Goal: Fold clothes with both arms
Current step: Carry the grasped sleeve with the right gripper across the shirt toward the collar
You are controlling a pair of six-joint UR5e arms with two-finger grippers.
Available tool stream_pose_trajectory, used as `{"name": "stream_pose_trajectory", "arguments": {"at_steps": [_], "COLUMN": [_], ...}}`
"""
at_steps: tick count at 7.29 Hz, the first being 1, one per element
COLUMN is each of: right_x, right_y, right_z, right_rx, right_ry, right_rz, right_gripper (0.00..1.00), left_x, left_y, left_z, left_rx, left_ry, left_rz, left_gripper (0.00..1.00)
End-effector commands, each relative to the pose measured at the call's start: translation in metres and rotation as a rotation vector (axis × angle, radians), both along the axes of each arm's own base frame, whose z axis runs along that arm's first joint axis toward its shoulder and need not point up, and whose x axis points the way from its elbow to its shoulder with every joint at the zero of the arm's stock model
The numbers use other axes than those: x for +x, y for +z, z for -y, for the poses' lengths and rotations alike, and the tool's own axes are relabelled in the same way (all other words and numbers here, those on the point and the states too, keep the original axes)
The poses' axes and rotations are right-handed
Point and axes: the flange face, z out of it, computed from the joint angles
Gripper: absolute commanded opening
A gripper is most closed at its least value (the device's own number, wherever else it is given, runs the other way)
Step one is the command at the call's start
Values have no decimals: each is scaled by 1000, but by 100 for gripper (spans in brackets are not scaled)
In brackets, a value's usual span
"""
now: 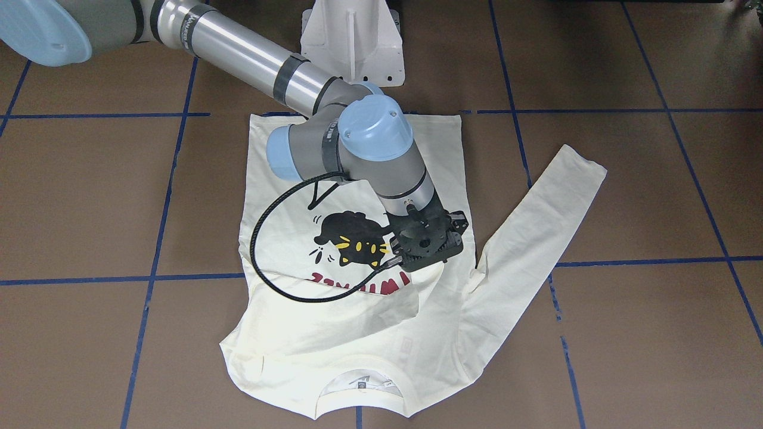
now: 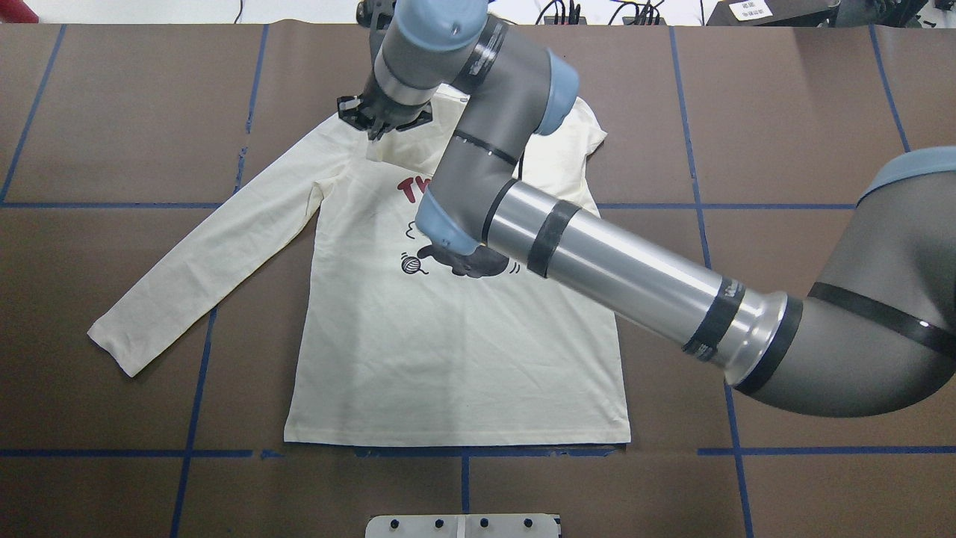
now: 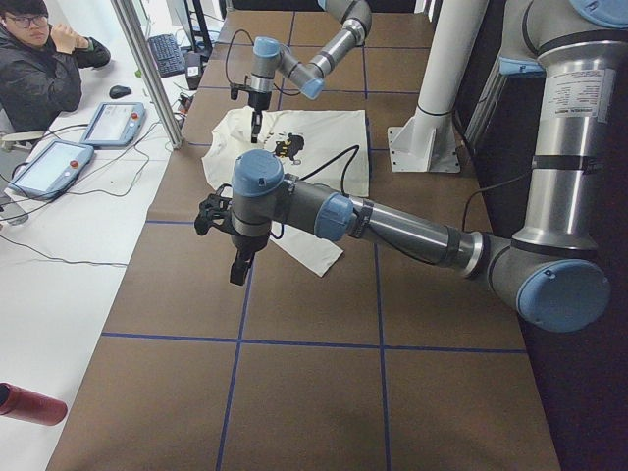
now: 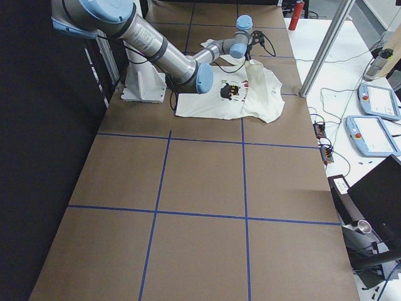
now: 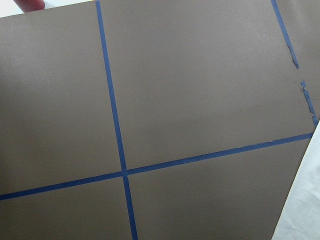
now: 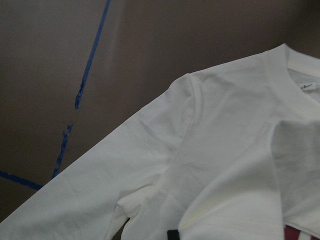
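Your right gripper is pinching the sleeve. Dragging it past the shoulder below, you're risking bunching the shirt. Left gripper: empty; can't tell whether it's open.

Cream cat-print shirt, flat, face-up

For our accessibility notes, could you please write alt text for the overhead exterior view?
A cream long-sleeved T-shirt lies print-up on a brown table taped with blue lines, one sleeve stretched toward the view's left. The right arm reaches across it, right gripper at the far shoulder.
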Motion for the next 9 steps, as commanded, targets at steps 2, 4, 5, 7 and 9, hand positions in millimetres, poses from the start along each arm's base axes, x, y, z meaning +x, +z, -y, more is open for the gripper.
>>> {"name": "stream_pose_trajectory", "arguments": {"at_steps": [2,4,5,7,9], "right_x": [-18,-16,-14,-16,-15], "right_y": [3,-10,-27,-40,-36], "right_z": [-12,-8,-8,0,3], "right_rx": [40,62,1,-58,-118], "right_ry": [6,47,91,197,226], "right_rz": [33,42,77,96,101], "right_gripper": [0,98,99,99,99], "left_x": [0,0,0,0,1], "left_y": [1,8,20,31,17], "left_z": [1,4,8,12,14], "left_rx": [-3,13,26,49,31], "left_ry": [1,1,1,-1,-42], "left_rz": [0,0,0,-1,-16], "left_gripper": [100,100,100,100,100]}}
